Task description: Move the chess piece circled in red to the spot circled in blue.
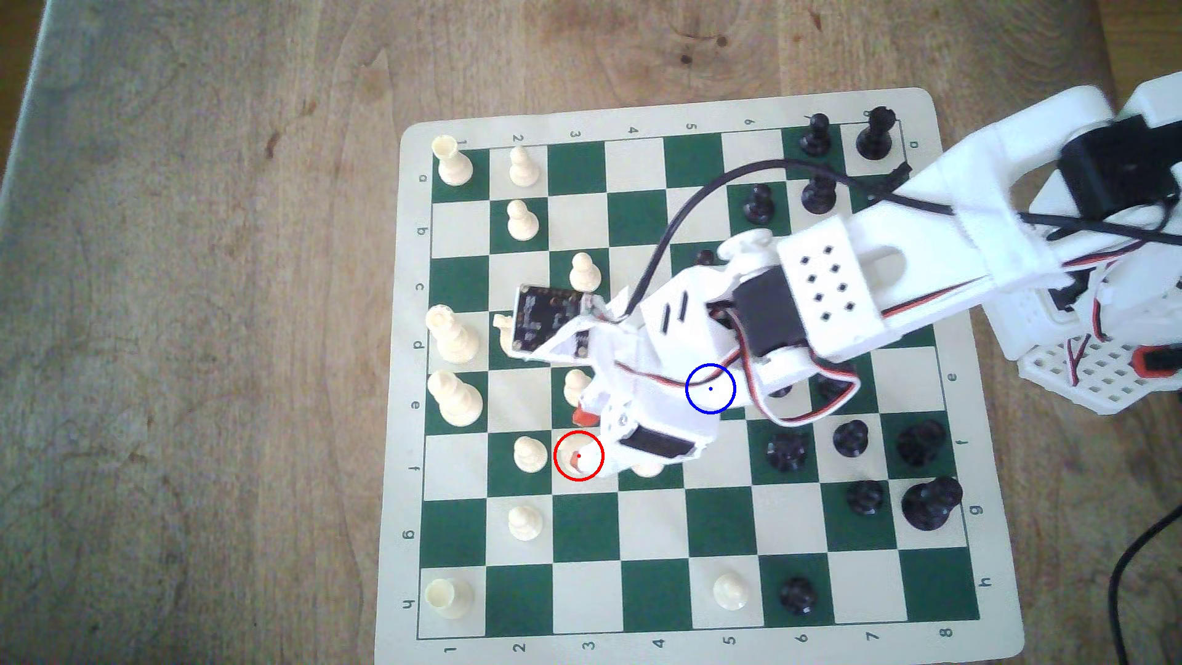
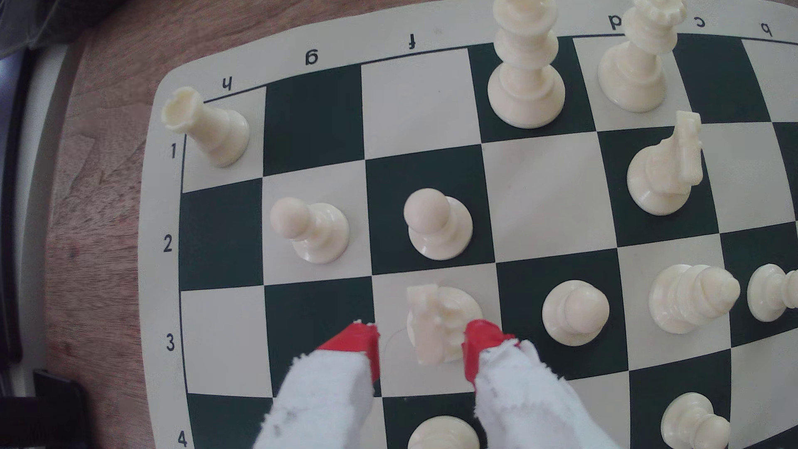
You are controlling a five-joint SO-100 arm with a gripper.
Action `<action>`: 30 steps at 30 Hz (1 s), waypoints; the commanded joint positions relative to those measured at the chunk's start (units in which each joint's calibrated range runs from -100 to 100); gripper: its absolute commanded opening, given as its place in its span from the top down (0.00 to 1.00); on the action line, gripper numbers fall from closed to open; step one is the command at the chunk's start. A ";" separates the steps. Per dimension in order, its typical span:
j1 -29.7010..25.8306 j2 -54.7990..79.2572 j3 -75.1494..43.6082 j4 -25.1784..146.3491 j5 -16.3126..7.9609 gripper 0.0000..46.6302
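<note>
The gripper [image 2: 421, 345] is open, straddling the white knight [image 2: 438, 321] on cream square f3, holding nothing. One red fingertip [image 2: 477, 341] touches the knight; the other stands apart. Risk: uneven closure may tip it toward the adjacent pawn [image 2: 574, 311].

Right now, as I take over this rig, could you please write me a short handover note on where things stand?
Gripper: open, red fingertips straddling the chess piece circled in red, one tip at its base; no clamp yet.
The piece stands on its cream square in row f, not lifted.
The spot circled in blue lies under the arm in the exterior view.
Done: approach. Left: close, lift, carry, set down, release.
</note>
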 commanded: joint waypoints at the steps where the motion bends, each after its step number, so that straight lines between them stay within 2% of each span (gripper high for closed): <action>1: -0.10 0.56 -6.21 -1.31 -0.29 0.78; 12: -0.10 4.89 -9.39 -2.04 -0.34 0.81; 15: -0.10 6.08 -10.29 -2.04 -0.20 0.87; 18: -0.18 6.25 -10.47 -1.96 -0.34 0.99; 30: 0.60 -1.13 -14.92 4.84 -0.10 0.99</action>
